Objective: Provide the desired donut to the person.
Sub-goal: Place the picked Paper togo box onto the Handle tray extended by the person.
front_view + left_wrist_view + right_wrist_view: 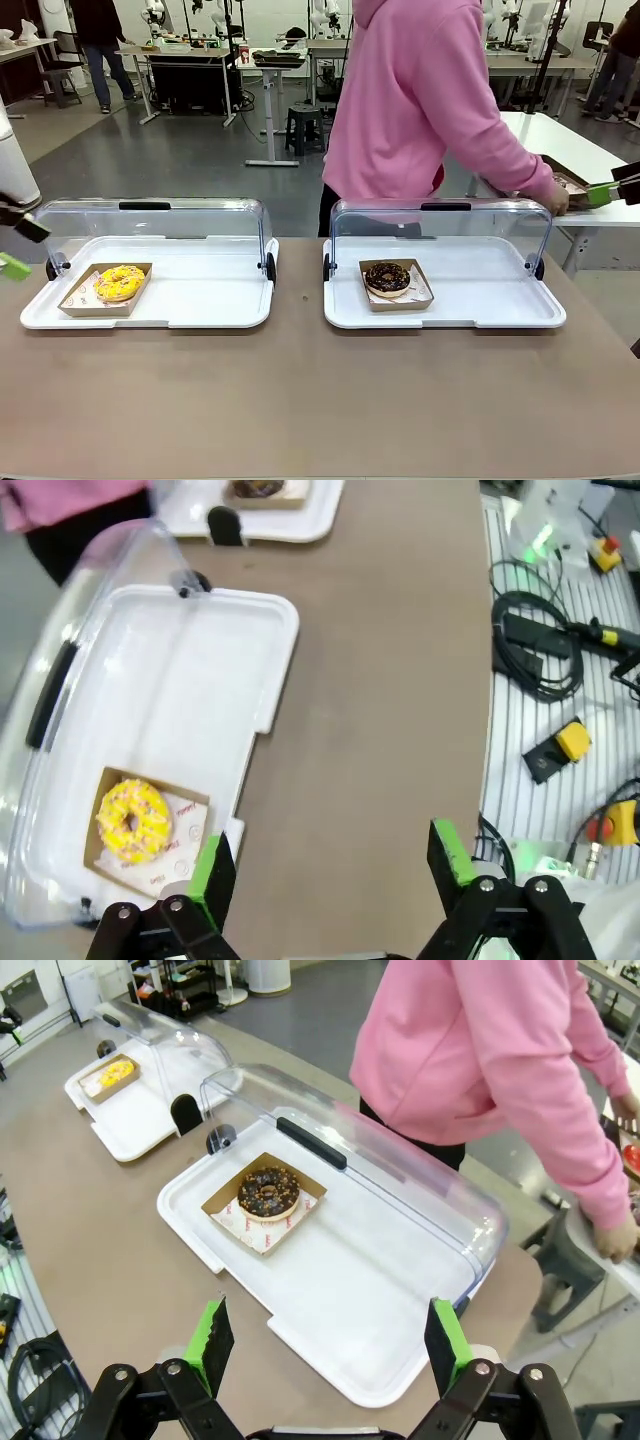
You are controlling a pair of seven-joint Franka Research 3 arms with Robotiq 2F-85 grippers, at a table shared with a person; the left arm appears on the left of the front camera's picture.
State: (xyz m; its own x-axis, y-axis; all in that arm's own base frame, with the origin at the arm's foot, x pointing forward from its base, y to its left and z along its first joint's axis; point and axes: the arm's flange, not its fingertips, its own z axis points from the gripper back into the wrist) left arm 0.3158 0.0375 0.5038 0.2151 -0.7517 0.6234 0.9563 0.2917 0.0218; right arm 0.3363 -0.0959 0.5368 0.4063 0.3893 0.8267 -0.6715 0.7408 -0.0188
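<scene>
Both tools, left tool (pixel 325 865) and right tool (pixel 330 1345), hang released above the table (pixel 300 400). Yellow donut (pixel 120 282) and chocolate donut (pixel 388 277) sit in cardboard trays. From the right wrist, the person (pixel 480 1050) reaches sideways.

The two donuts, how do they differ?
The yellow donut has bright yellow icing with sprinkles; the chocolate donut is dark brown. The yellow one sits at its tray's left end, the chocolate one left of centre in its tray. Both lie in brown cardboard holders, lids open.
</scene>
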